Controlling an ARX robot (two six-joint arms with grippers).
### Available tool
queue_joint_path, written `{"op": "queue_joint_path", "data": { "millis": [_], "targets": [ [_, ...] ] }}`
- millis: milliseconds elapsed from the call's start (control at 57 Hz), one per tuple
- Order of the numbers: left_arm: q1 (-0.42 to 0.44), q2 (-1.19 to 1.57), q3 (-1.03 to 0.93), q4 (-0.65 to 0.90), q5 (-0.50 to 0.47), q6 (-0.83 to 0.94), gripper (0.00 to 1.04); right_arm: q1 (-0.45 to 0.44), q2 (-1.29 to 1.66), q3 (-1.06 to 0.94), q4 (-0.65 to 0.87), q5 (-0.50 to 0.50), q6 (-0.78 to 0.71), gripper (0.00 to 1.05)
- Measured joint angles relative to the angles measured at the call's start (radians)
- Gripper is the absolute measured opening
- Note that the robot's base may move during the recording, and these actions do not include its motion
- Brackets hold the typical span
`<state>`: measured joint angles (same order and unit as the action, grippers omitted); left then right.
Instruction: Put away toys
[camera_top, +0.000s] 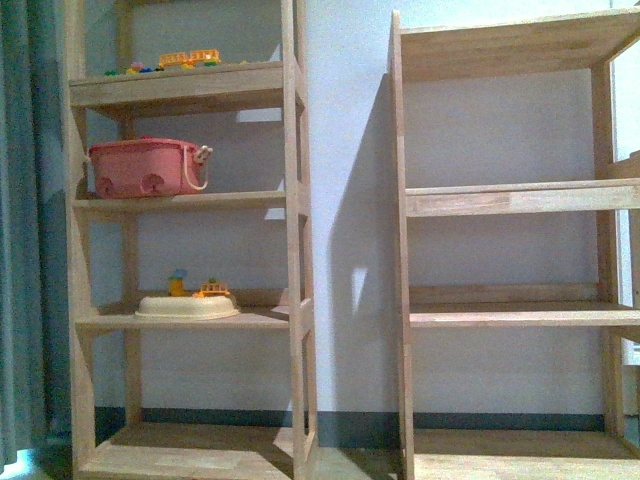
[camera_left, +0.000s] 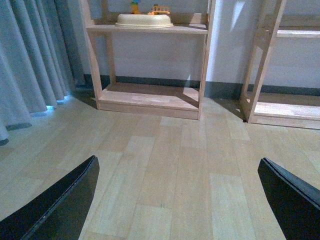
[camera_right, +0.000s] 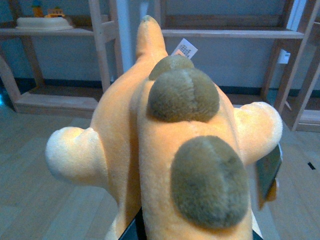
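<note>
The plush animal (camera_right: 165, 145) fills the right wrist view: orange fur, grey-brown round patches, two pale stubby limbs and a paper tag at its far end. My right gripper (camera_right: 192, 231) is shut on its near end, and only a dark sliver of one finger (camera_right: 134, 229) shows under the fur. In the left wrist view, my left gripper (camera_left: 177, 200) is open over bare wood-look floor, its black fingers (camera_left: 55, 205) wide apart with nothing between them. The front view shows neither the arms nor the plush.
Two wooden shelf units stand against the wall, one left (camera_top: 185, 88) and one right (camera_top: 520, 198). The left one holds a pink basket (camera_top: 145, 165), a cream tray (camera_top: 187, 307) with small toys, and a toy bus (camera_top: 190, 58). A curtain (camera_top: 25, 230) hangs at far left.
</note>
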<state>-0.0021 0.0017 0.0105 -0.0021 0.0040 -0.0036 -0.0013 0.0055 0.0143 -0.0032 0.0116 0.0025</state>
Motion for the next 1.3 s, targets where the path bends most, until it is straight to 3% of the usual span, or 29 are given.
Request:
{"op": "queue_joint_path", "data": {
  "millis": [1297],
  "targets": [
    [0.000, 0.000, 0.000, 0.000, -0.004, 0.000, 0.98, 0.001, 0.000, 0.000, 0.000, -0.014, 0.000, 0.07]
  ]
}}
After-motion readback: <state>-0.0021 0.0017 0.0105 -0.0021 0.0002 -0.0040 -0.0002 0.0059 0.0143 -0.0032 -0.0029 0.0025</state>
